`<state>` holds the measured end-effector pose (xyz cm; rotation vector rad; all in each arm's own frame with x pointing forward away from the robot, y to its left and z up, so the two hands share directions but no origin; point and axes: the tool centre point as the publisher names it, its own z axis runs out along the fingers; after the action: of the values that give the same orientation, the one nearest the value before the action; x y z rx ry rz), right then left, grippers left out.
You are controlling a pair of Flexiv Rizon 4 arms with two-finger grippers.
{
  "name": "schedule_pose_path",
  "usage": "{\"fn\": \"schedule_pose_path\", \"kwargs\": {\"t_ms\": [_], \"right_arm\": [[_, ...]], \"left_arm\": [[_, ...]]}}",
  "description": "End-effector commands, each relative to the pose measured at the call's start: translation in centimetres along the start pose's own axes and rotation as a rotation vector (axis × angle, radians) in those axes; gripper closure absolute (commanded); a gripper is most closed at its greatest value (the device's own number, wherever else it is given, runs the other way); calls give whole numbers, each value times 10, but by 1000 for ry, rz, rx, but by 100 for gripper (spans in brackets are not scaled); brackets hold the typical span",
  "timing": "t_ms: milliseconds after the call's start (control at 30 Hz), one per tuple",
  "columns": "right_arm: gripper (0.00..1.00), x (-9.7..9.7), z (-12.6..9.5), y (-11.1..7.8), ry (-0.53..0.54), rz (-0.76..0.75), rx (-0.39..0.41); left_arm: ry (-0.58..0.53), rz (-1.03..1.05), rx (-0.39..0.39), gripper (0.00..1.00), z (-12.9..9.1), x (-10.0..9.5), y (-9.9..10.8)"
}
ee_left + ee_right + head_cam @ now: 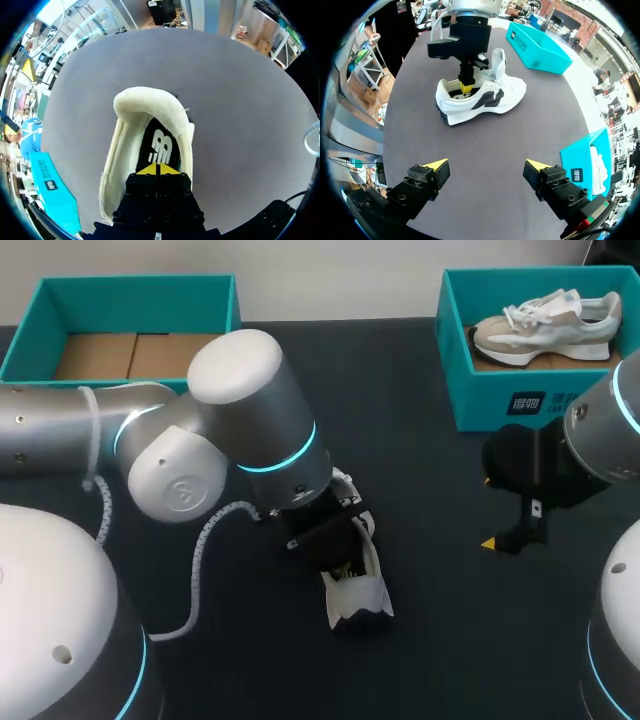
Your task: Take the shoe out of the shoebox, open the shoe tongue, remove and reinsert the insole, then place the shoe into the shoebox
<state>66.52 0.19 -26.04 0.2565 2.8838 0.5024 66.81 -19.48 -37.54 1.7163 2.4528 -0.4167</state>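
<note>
A white shoe (362, 598) with dark side marks (487, 97) lies on the dark table, its opening facing up. My left gripper (157, 170) is shut, and its yellow tips rest together on the black insole (161, 142) inside the shoe's heel (145, 100). I see nothing pinched between the tips. From the right wrist view, the left gripper (466, 89) stands upright in the shoe's opening. My right gripper (487, 167) is open and holds nothing, well short of the shoe; in the head view the right gripper (490, 512) hangs to the shoe's right.
A teal shoebox (500, 400) at the back right holds a beige shoe (545, 325). A second teal box (135, 282) with a cardboard floor stands at the back left. My left arm's big elbow (240, 420) covers the table's middle.
</note>
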Motion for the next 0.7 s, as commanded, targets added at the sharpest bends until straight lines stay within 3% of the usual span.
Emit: {"fn": "schedule_pose_path", "kwargs": {"t_ms": [33, 400, 700], "right_arm": [[0, 2, 1, 0, -4, 0, -1], [0, 2, 1, 0, -4, 0, -1], [0, 2, 1, 0, -4, 0, -1]], "left_arm": [[41, 16, -1, 100, 9, -7, -2], [85, 24, -24, 100, 45, -4, -6], [28, -15, 9, 100, 55, -11, -8]]}}
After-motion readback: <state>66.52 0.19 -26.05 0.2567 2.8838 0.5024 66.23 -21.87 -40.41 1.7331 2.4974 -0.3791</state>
